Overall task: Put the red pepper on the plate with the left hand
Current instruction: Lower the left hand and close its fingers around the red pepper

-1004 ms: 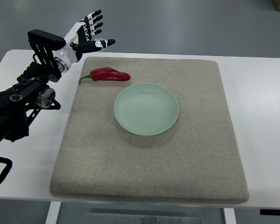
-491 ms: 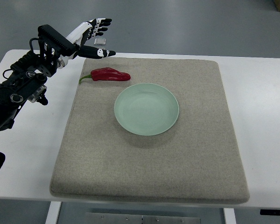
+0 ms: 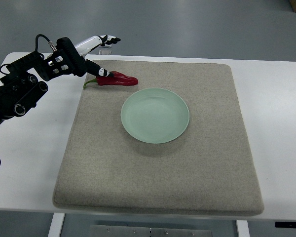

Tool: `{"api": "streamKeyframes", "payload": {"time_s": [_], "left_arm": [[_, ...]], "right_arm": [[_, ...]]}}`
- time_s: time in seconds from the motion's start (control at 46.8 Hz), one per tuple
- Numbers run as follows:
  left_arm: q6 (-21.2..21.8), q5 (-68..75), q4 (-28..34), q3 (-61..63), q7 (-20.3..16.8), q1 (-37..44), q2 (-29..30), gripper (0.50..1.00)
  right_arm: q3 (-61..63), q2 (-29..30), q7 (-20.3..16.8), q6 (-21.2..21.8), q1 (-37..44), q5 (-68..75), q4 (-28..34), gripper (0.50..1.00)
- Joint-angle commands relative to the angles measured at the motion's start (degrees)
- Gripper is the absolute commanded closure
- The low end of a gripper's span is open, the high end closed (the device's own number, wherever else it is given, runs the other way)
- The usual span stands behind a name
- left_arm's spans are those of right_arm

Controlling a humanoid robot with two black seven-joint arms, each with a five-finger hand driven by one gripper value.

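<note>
In the top view, the left hand (image 3: 99, 53) reaches in from the left edge over the far left corner of the grey felt mat (image 3: 158, 197). Its fingers are spread and hold nothing: the thumb tip rests on or just above the stem end of the red pepper (image 3: 116, 79), while the other fingers (image 3: 108, 39) point out beyond the pepper's far side. That spread looks like the set-up for a grasp, thumb on one side and fingers on the other, so the pepper can be pinched across its narrow body.

The pepper lies flat on the mat, green stem toward the arm, just beside the far left rim of the pale green plate (image 3: 155, 115) but apart from it. The plate sits near the mat's middle and holds nothing, so the placing is not yet done. The right hand does not show.
</note>
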Motion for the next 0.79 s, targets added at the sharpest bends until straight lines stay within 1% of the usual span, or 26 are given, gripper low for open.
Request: {"api": "streamKeyframes", "payload": {"time_s": [0.0, 0.128, 0.214, 0.448, 0.555, 0.662, 0.683, 0.769], "left_arm": [[0.54, 2.29, 0.14, 0.37, 0.0, -0.53, 0.08, 0.561], [1.33, 5.98, 0.14, 3.26, 0.0, -1.23, 0.08, 0.564], [2.82, 7.3, 0.32, 4.85, 0.0, -1.67, 0.08, 0.566], [5.38, 7.65, 1.9, 11.61, 0.0, -2.64, -0.1, 0.574], [5.64, 7.65, 1.99, 12.58, 0.0, -2.73, -0.19, 0.576], [5.82, 7.65, 2.07, 12.58, 0.17, -2.73, -0.28, 0.587], [5.82, 7.65, 2.34, 12.58, 0.35, -2.73, -0.36, 0.6], [5.82, 7.57, 2.78, 12.58, 1.14, -2.73, -0.45, 0.611]], "right_arm": [[0.03, 0.0, 0.0, 0.0, 0.0, 0.0, -0.02, 0.568], [0.03, 0.0, 0.0, 0.0, 0.0, 0.0, -0.02, 0.568], [-0.06, 0.0, 0.0, 0.0, 0.0, 0.0, 0.06, 0.568], [0.03, 0.0, 0.0, 0.0, 0.0, 0.0, 0.06, 0.568], [0.03, 0.0, 0.0, 0.0, 0.0, 0.0, -0.02, 0.568], [0.03, 0.0, 0.0, 0.0, 0.0, 0.0, -0.02, 0.568], [0.03, 0.0, 0.0, 0.0, 0.0, 0.0, 0.06, 0.568], [0.03, 0.0, 0.0, 0.0, 0.0, 0.0, 0.06, 0.568]]}}
